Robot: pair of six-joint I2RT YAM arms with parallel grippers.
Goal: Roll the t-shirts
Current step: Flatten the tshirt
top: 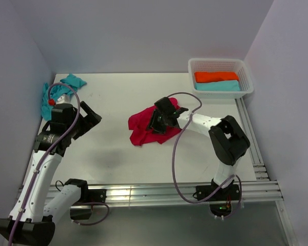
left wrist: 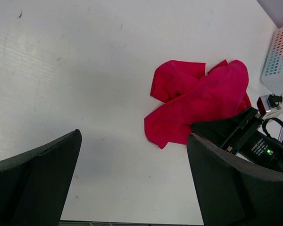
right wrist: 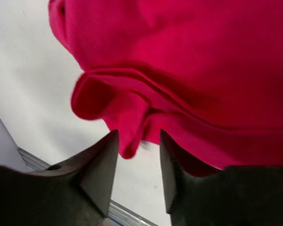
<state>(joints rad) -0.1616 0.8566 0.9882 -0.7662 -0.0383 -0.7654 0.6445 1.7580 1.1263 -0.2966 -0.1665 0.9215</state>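
A crumpled crimson t-shirt (top: 142,129) (left wrist: 203,99) (right wrist: 188,70) lies mid-table. My right gripper (top: 159,121) (right wrist: 139,135) sits low on its right part. The jaws are narrowed but apart, with a fold of the red cloth below them. White table still shows through the gap. A turquoise t-shirt (top: 66,83) lies bunched at the far left corner, behind my left arm. My left gripper (top: 90,121) (left wrist: 134,136) hovers wide open over bare table, left of the red shirt, holding nothing.
A white lattice basket (top: 247,77) stands at the far right corner with a rolled orange cloth (top: 215,76) and a rolled turquoise one (top: 218,86) inside. Metal rails (top: 143,192) run along the near and right table edges. The right arm's black wrist (left wrist: 254,141) shows beside the red shirt.
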